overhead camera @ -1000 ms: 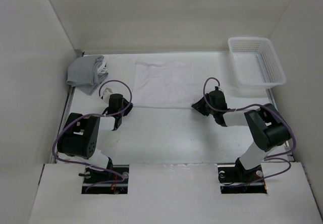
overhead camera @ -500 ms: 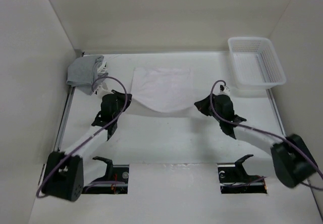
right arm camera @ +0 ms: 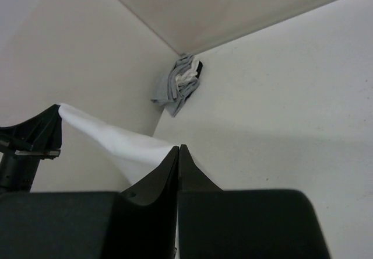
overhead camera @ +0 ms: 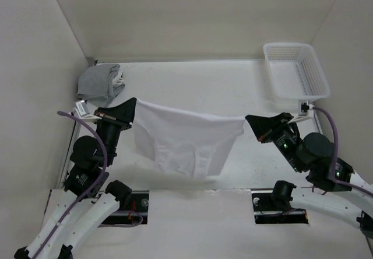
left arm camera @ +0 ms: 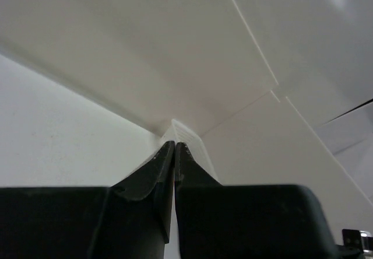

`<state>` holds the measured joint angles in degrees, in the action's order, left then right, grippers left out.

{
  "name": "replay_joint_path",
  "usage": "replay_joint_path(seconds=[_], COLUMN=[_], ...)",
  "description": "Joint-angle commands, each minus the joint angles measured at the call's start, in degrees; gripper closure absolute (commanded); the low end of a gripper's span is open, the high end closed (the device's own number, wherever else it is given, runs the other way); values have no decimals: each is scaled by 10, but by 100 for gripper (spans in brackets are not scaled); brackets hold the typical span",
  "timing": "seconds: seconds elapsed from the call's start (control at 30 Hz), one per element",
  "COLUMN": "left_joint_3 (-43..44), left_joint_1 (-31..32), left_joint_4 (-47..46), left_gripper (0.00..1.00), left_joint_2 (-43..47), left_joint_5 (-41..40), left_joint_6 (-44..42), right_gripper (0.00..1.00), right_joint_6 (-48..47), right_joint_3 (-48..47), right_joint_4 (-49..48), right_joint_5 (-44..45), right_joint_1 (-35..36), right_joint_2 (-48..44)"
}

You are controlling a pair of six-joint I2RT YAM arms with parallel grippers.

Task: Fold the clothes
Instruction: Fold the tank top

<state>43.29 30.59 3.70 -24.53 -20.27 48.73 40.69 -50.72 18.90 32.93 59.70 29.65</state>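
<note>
Over the table: the clothes, a single thin white garment, hang raised and stretched by the top edge between both arms, sagging in the middle. I cannot tell whether the lower hem touches the surface.
Left gripper: jaws pressed together, pinching the garment's left upper corner. Its wrist view shows a sliver of white cloth at the tips.
Right gripper: jaws pressed together on the right upper corner. In its wrist view the cloth runs across to the other arm.
Step in hand: as I judge it, the lift-and-spread stage, with the garment held up to be straightened and no fold made yet.
Next move calls for: both arms travelling together at matched height, setting the hanging lower edge down first, then laying the rest over it. An uneven pull would likely skew the cloth or slip a corner.
Count, white garments: one, held.
Count, grey cloth bundle: one, at the far left corner, well apart from the garment.
Count, basket: one, white mesh, far right.
Count, arms: two, both gripping.
</note>
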Motion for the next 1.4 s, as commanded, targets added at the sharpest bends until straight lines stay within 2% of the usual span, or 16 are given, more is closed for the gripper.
replay_joint_path(seconds=[0.0,0.1,0.2,0.33,0.5,0.57,0.63,0.73,0.83,1.13,1.37], left_joint_3=[0,-21,-48,-62,1,41,68,66,19,-202,-258], left_joint_1=[24,15,-28,-101,-153,-170,-183,-187,-185,-214,-208], left_joint_4=[50,30,-6,-98,-199,-212,-215,-217,-226,-222,-101], left_gripper=[100,100,100,100,100,100,100,99,98,98,98], left_joint_2=[-33,-77,-138,-277,-498,-556,-581,-568,-527,-329,-153], left_joint_5=[-53,-60,-49,25,73,94,116,130,133,187,223], left_joint_6=[-24,-27,-25,-8,12,21,33,40,43,73,73], right_gripper=[98,98,98,98,99,99,99,99,99,99,99], right_joint_6=[-44,-61,-61,-35,-31,-31,-30,-32,-30,5,42], right_joint_3=[-29,-16,22,43,-32,-78,-104,-98,-37,195,278], right_joint_4=[70,23,-65,-190,-273,-274,-272,-271,-277,-282,-200], right_joint_5=[80,23,-109,-267,-328,-339,-349,-353,-350,-290,-225], right_joint_1=[18,-45,-166,-322,-401,-421,-433,-432,-431,-342,-260], right_joint_2=[39,79,135,285,496,558,581,569,524,340,234])
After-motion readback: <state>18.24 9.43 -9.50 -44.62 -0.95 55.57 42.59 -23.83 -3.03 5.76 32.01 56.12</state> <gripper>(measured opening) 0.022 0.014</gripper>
